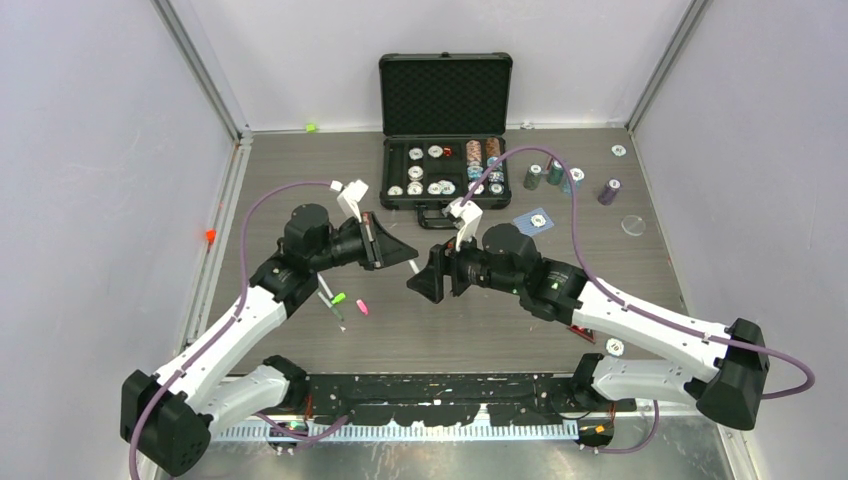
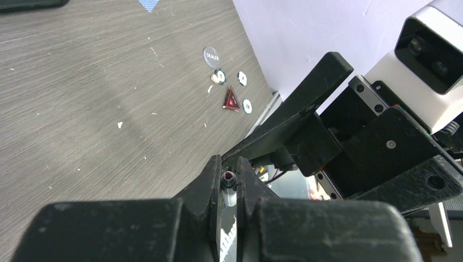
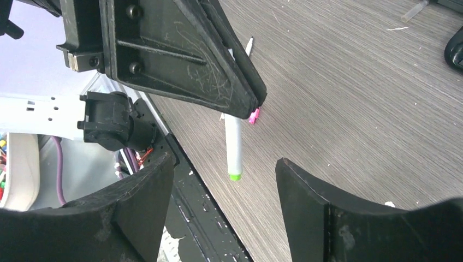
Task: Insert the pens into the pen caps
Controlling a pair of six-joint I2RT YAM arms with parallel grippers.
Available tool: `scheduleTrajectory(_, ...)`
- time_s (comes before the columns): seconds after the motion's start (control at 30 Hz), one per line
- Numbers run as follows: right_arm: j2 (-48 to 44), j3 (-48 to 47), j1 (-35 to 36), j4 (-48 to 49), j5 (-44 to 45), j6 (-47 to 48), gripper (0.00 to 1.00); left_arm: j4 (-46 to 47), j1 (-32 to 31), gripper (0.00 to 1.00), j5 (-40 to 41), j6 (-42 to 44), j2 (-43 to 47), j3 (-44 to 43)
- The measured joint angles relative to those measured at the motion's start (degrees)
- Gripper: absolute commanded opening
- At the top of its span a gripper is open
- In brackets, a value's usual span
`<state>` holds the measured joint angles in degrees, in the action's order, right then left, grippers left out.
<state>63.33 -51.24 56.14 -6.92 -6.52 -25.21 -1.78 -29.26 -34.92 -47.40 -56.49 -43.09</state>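
Left end effector point(image 3: 255, 102) — gripping a pen point(image 2: 228, 181) — partly hides pink cap point(image 3: 254, 115).

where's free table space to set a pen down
Bare wood left of the black case, out to the wall rail, and the near strip between the pens and the right arm. Crowded: the chip stacks right of the case, and mid-table where the left claw and right claw sit close.
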Motion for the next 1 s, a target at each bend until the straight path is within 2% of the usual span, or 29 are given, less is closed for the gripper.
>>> scheduleTrajectory(0.2, -0.17, -0.57, 0.0, -0.57, 0.02, 0.37, 0.65, 0.15, 0.0, 0.0, 2.82, -3.02, 1.07, 0.07)
scheduleTrajectory(0.6, 3.54, -3.8, 0.0, -0.39, 0.26, 1.16, 0.47, 2.25, 0.0, 0.0, 3.43, -6.43, 1.44, 0.94)
scheduleTrajectory(1.0, 5.07, -4.28, 0.0, -0.37, 1.2, 1.14, 0.39, 2.43, 0.0, 0.0, 3.43, -6.4, 2.25, 1.22)
